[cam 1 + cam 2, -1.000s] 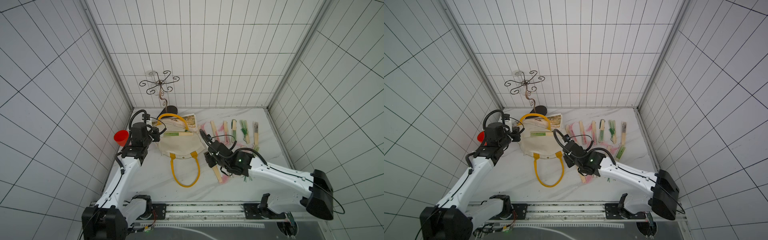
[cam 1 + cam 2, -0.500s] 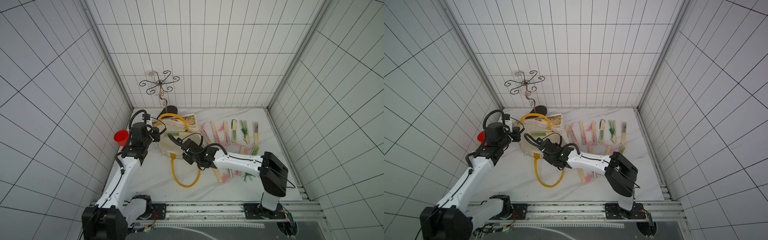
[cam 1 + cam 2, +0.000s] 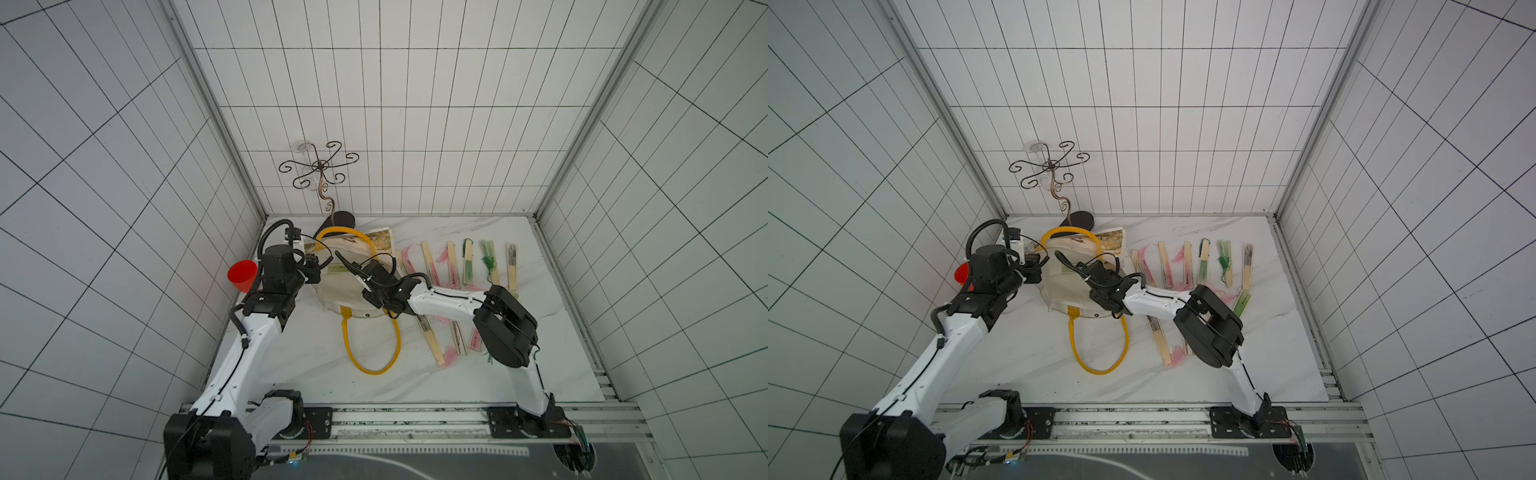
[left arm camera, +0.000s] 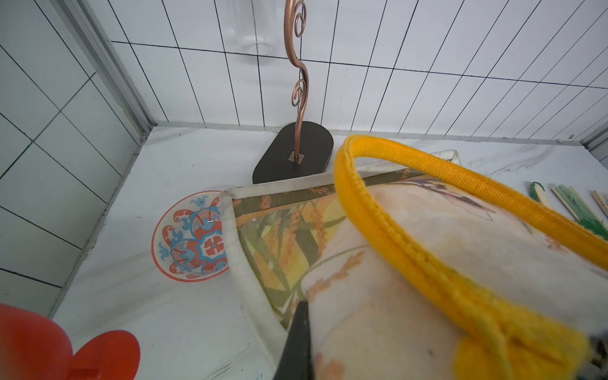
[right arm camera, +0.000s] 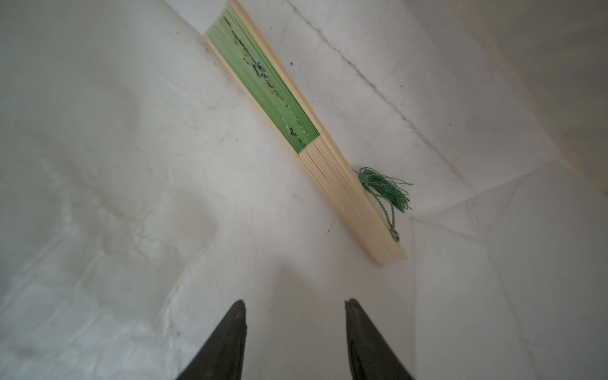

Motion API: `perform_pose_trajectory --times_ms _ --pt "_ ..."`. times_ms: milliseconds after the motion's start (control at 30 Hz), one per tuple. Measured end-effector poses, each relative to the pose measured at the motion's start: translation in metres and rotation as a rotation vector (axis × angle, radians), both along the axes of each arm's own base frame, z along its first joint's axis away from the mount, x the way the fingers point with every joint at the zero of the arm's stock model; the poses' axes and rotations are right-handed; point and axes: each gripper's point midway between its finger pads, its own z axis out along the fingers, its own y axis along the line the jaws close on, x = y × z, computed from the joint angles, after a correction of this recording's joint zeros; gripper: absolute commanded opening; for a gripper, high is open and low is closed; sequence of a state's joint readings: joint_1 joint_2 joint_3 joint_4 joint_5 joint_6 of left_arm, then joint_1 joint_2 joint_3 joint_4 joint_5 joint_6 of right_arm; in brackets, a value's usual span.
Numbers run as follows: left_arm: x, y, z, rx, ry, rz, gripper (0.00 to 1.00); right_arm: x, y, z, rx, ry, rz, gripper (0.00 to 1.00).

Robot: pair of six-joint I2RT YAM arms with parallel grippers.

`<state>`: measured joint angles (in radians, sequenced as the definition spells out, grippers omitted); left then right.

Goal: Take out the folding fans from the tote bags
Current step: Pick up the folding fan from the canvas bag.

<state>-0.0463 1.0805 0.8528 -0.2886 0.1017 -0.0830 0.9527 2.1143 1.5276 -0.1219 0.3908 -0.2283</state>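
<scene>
Inside tote bag (image 3: 332, 300), right tool (image 5: 295, 304) wide, empty, near green fan (image 5: 273, 98), print illegible; left tool (image 3: 315, 270) tight on rim.

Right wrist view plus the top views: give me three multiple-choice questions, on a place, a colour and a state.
1. Where does the green-tasselled fan lie relative to the tote bag? A inside it; B underneath it; C leaning on its outside.
2. The bag's strap handles are: A blue; B yellow; C black.
3. The right gripper is: A shut on the fan; B shut on a handle; C open and empty.
Answers: 1 A, canvas surrounds it in the right wrist view; 2 B, plainly yellow in the left wrist view; 3 C, its jaws stand apart, short of the fan.
</scene>
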Motion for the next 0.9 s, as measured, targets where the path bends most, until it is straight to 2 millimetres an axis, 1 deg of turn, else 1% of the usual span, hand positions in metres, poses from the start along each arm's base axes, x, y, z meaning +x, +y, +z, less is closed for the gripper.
perform_pose_trajectory --times_ms 67,167,267,367,500,700,900 --pt "0.000 0.000 0.000 -0.001 0.001 -0.002 0.00 0.009 -0.001 -0.006 -0.008 -0.002 -0.010 0.58" --pt "0.000 -0.001 0.000 -0.003 0.001 -0.006 0.00 0.020 0.001 -0.008 -0.003 -0.014 -0.016 0.64" --pt "0.000 -0.002 0.000 -0.006 0.001 -0.011 0.00 0.029 0.001 -0.005 0.010 -0.041 -0.026 0.68" --pt "-0.001 -0.004 0.000 -0.010 0.001 -0.021 0.00 0.038 0.006 0.000 0.021 -0.081 -0.030 0.70" --pt "-0.001 -0.006 0.000 -0.015 0.001 -0.031 0.00 0.052 0.011 -0.002 0.002 -0.155 -0.043 0.72" --pt "-0.002 -0.010 0.000 -0.026 0.002 -0.053 0.00 0.065 0.008 -0.025 -0.087 -0.235 -0.050 0.75" --pt "-0.003 -0.016 0.001 -0.038 0.002 -0.084 0.00 0.079 0.008 -0.022 -0.133 -0.347 -0.063 0.73"
